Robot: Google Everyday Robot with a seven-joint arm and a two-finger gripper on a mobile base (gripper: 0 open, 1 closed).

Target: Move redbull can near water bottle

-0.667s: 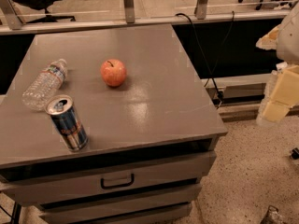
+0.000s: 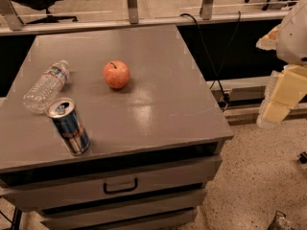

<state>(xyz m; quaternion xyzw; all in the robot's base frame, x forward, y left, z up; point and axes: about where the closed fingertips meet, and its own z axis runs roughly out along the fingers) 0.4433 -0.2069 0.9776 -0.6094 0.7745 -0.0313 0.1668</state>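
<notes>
The redbull can [image 2: 69, 127] stands upright near the front left corner of the grey table [image 2: 158, 114], its silver top facing the camera. The water bottle [image 2: 45, 86] lies on its side just behind the can, cap pointing toward the back, close to the can but not touching it. My gripper [image 2: 280, 99] hangs off the table's right side, above the floor and far from both things, holding nothing that I can see.
A red-yellow apple [image 2: 116, 74] sits mid-table, right of the bottle. The table is a cabinet with drawers [image 2: 120, 186] at its front. A black cable [image 2: 206, 47] runs down behind its right edge. A rail and office chairs stand behind.
</notes>
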